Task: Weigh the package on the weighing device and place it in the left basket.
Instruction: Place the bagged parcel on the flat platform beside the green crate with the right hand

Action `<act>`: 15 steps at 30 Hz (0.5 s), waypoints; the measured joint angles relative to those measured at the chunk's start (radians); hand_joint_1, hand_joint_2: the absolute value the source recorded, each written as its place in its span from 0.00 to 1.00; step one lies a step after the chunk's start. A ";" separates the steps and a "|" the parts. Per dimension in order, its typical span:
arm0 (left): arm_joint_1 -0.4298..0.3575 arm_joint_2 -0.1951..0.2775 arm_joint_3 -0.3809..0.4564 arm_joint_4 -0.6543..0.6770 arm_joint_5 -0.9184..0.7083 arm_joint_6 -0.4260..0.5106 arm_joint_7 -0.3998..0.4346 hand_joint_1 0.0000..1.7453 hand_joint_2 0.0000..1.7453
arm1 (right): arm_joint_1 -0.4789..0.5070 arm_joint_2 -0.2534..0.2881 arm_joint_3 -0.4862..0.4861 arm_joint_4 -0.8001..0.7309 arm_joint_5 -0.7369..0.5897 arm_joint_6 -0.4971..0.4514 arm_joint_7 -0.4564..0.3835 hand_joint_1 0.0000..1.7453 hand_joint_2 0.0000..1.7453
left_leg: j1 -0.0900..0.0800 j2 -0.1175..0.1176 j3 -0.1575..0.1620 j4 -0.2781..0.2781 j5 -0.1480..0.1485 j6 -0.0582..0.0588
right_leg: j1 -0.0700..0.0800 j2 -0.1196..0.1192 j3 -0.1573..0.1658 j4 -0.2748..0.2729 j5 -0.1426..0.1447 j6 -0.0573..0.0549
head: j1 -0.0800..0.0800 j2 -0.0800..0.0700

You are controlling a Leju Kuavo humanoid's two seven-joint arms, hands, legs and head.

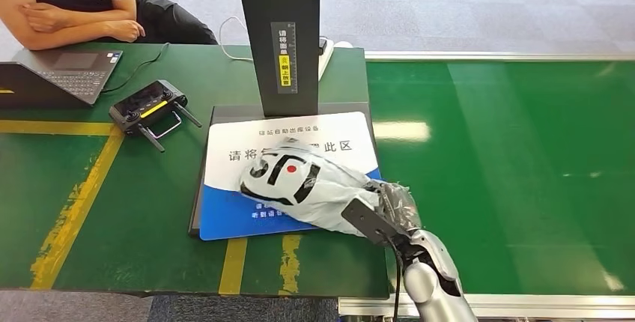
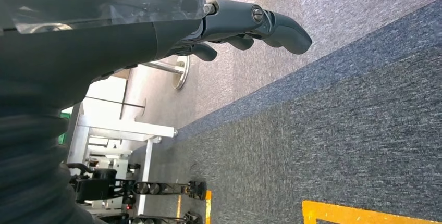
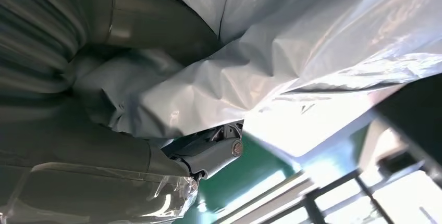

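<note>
Holding the package (image 1: 303, 187) is my right hand (image 1: 389, 213), low and right of centre in the head view; the right wrist view shows the crinkled grey plastic pressed between thumb and fingers (image 3: 208, 156), so the grip looks firm. The package, a grey bag with black marks and a red dot, lies across the blue and white plate of the scale (image 1: 225, 221) in the middle of the frame, its right end hanging over the plate edge toward my hand. I cannot say if its whole weight rests on the plate or if my hand carries part of it.

My left hand (image 2: 250, 26) hangs at my side over grey carpet, fingers loosely curled and holding nothing.

Farther up, the dark post of the scale (image 1: 278, 34) rises at top centre. A controller (image 1: 147, 108) and a laptop (image 1: 64, 75) lie at the upper left, and a person (image 1: 71, 0) sits behind them with arms folded.

I judge the weighing step is in progress. The carry to the left basket is not yet done, and I see no basket here.
</note>
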 joint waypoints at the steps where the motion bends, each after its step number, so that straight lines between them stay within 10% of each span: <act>1: 0.000 0.000 0.000 0.000 -0.004 0.000 0.000 0.00 1.00 | -0.010 -0.002 -0.017 0.017 -0.004 -0.018 0.002 1.00 1.00 | 0.000 0.000 0.000 0.000 0.000 0.000 | 0.000 0.000 0.000 0.000 0.000 0.000 | 0.000 0.000; 15: 0.000 0.000 -0.002 0.000 -0.042 -0.012 0.009 0.00 1.00 | -0.160 -0.082 -0.241 0.419 0.034 0.037 -0.125 1.00 1.00 | 0.000 0.001 0.003 0.000 0.000 0.000 | 0.000 0.001 0.003 0.000 0.001 0.000 | 0.000 0.000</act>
